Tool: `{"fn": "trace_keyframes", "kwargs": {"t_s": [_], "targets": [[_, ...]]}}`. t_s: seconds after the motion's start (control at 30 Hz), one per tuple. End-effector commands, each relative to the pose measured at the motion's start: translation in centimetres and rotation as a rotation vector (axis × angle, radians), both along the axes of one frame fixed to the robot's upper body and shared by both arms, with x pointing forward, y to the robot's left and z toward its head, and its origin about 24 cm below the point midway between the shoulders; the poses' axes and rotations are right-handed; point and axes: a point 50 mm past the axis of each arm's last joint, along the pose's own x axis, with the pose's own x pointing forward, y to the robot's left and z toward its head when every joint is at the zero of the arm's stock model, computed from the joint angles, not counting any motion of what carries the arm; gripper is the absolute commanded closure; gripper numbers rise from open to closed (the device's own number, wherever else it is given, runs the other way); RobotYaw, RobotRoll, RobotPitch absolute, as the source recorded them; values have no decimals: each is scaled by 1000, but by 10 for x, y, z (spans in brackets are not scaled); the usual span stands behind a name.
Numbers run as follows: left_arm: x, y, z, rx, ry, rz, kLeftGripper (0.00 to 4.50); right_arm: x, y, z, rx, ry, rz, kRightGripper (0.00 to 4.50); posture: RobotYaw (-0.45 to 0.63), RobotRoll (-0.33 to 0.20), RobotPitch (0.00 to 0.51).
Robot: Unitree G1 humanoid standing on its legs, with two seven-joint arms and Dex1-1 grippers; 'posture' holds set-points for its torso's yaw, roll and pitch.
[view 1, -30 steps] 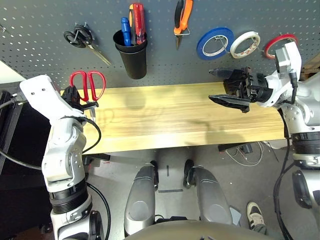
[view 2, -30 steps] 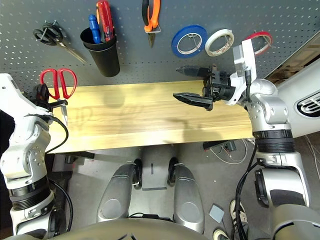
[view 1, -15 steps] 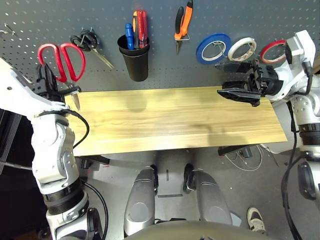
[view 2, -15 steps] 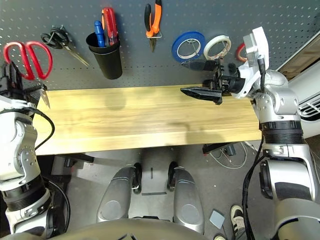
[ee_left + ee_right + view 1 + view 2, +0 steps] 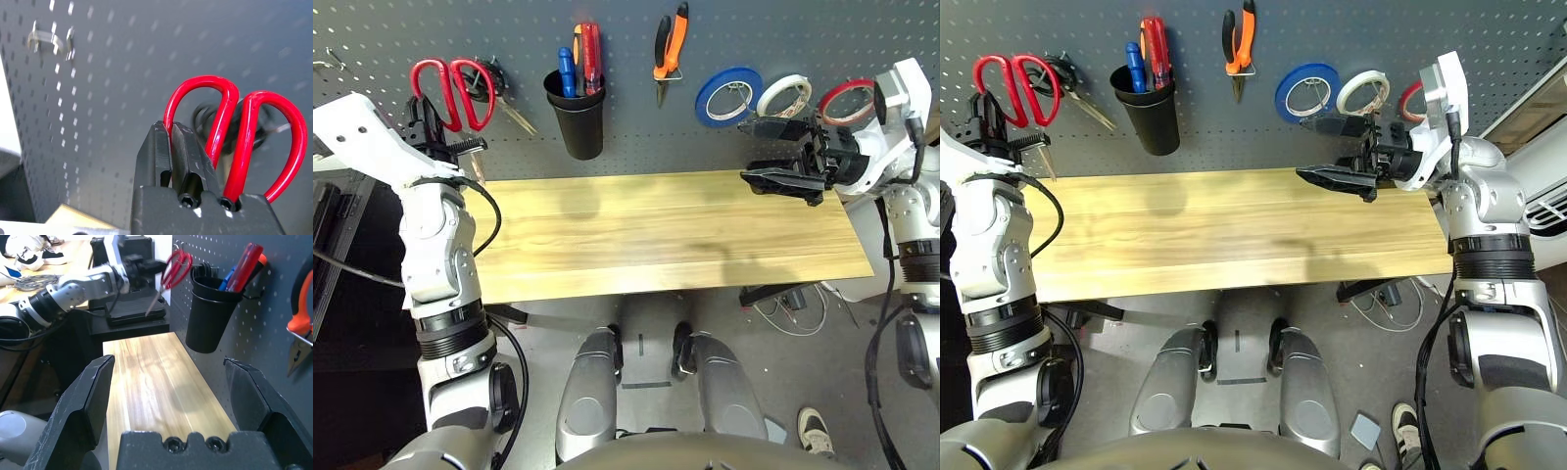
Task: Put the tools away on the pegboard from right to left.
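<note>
Raising red-handled scissors [image 5: 450,86] (left end effector [image 5: 429,137]) pegboardward

Black-handled scissors [image 5: 496,86], a blue tape roll [image 5: 732,97] and a white tape roll [image 5: 783,95] hang above the wooden table [image 5: 656,235].

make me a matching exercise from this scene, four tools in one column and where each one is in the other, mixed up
Things:
1. red-handled scissors
2. orange-and-black pliers
3. red-handled screwdriver
4. red tape ring

Places:
A. standing in the black cup on the pegboard
B. hanging on the pegboard, rightmost of three tape rolls
C. held up in the left gripper in front of the pegboard
D. hanging on the pegboard between the cup and the blue tape roll

Pairs: 1-C, 2-D, 3-A, 4-B
</note>
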Motion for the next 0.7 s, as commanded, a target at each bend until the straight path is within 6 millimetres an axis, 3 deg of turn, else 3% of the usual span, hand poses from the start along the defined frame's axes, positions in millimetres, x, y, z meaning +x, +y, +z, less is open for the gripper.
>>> {"fn": "trace_keyframes", "kwargs": {"t_s": [0.03,0.4,0.53,0.7], "targets": [[7,2,0,-23,-15,21,4443,-4,-2,2,19,-10,-8,0,0,0,166],[37,-18,-11,-66,24,-51,4443,-5,1,1,34,-11,-20,0,-17,0,168],[42,-26,-21,-86,66,-79,3256,-5,2,0,37,-10,-26,0,-19,0,167],[43,-43,-43,-71,182,-197,1327,-4,0,-3,40,-2,-51,0,-17,0,166]]}}
